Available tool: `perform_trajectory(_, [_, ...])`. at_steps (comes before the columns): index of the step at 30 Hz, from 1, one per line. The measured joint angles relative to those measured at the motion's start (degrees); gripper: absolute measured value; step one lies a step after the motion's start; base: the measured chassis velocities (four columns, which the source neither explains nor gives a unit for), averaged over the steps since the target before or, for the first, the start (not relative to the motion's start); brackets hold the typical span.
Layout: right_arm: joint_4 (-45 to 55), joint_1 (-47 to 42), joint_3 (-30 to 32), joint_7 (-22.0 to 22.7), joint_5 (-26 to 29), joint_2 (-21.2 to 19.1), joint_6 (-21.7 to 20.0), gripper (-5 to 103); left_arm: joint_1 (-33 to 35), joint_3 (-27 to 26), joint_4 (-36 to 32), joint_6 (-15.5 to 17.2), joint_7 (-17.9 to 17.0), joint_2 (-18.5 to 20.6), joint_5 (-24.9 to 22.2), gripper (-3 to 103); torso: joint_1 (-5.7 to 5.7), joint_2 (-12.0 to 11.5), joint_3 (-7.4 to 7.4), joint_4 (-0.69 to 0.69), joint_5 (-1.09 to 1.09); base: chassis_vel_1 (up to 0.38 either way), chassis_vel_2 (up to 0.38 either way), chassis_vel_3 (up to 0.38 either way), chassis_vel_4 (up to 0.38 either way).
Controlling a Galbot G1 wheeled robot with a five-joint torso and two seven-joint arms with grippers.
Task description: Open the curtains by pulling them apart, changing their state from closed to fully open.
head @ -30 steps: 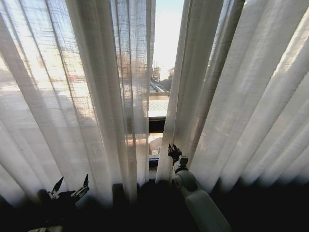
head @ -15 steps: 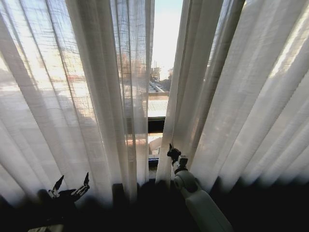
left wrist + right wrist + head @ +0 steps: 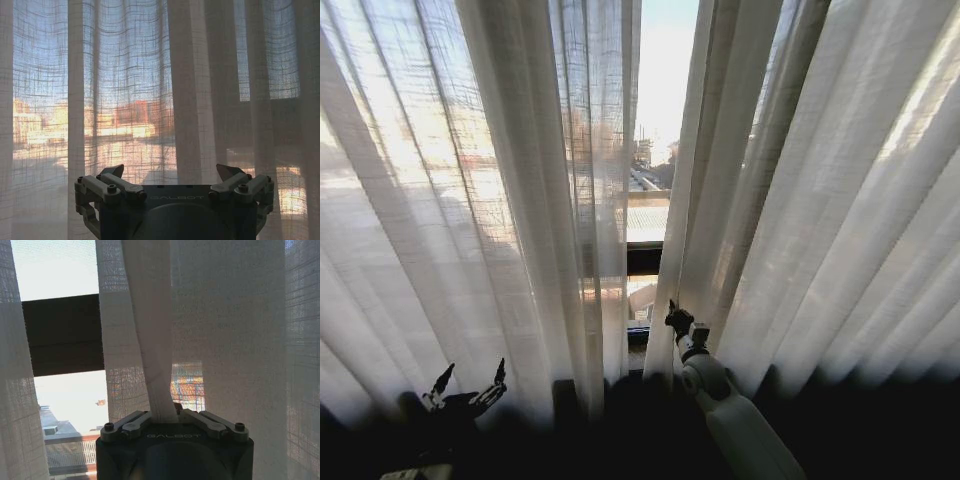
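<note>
Two sheer white curtains hang before the window with a narrow gap between them. The left curtain point(image 3: 470, 200) point(image 3: 150, 100) spans the left half, the right curtain point(image 3: 820, 220) point(image 3: 220, 330) the right half. My right gripper point(image 3: 678, 320) point(image 3: 169, 412) is at the right curtain's inner edge, low down, shut on a pinched fold of the fabric. Low at the left, my left gripper point(image 3: 470, 385) point(image 3: 175, 175) stands open in front of the left curtain, with nothing between its fingers.
Through the gap show the sky, buildings and a dark window frame bar point(image 3: 644, 260) point(image 3: 62, 335). A dark sill point(image 3: 640, 400) runs along the bottom below the curtain hems.
The gap between the curtains looks much the same as before. The left gripper has not moved.
</note>
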Motion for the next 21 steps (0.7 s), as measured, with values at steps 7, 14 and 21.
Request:
perform_trajectory(7, [0.5,-1.3,1.6,-1.0,0.0,0.2,-0.1,0,-0.2,0.5,0.2,0.0,0.0,0.3,-0.1,100,0.00,0.0,0.00,0.01,-0.01,-0.029,-0.047,0.035,0.054])
perform_trajectory(14, [0.8,-1.8,2.5,-1.4,0.0,0.2,0.0,0,-0.1,0.5,0.4,0.0,0.1,0.4,-0.1,100,-0.01,0.0,0.00,0.00,0.00,-0.144,-0.189,0.140,0.175])
perform_trajectory(21, [0.8,-2.1,3.0,-1.5,-0.1,0.5,0.2,0,0.3,0.6,0.6,-0.9,0.1,0.4,-0.1,100,-0.01,0.0,0.00,0.00,0.00,-0.270,-0.286,0.258,0.279])
